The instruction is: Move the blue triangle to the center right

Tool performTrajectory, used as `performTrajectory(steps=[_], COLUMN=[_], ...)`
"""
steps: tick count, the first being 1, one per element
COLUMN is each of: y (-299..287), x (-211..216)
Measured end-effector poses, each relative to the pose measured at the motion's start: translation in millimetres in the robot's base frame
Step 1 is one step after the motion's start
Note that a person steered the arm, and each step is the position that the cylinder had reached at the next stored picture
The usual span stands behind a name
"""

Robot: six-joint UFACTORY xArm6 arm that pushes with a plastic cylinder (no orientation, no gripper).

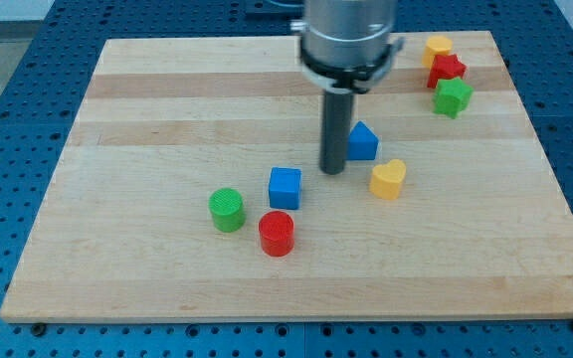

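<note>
Nearest, at the view's bottom, a red cylinder and green cylinder sit on the wooden board. Behind them, a blue cube and yellow heart. My tip, a plain rod with no pincer, stands just left of the blue triangle, near the board's center. Farthest, at top right, green, red and yellow blocks cluster.

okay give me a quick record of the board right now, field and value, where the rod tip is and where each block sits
my tip: just to the view's left of the blue triangle, close beside it; contact cannot be told
blue cube: near the middle, lower left of the tip
yellow heart: lower right of the blue triangle
green cylinder: left of the red cylinder, toward the view's bottom
top right cluster: yellow block, red star, green star
wooden board: carries all the blocks
</note>
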State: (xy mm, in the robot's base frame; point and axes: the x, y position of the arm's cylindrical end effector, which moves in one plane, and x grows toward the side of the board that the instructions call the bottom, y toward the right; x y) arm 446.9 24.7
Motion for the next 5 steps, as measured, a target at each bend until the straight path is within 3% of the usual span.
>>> performTrajectory(steps=[2,5], y=[10,11], x=[-30,-30])
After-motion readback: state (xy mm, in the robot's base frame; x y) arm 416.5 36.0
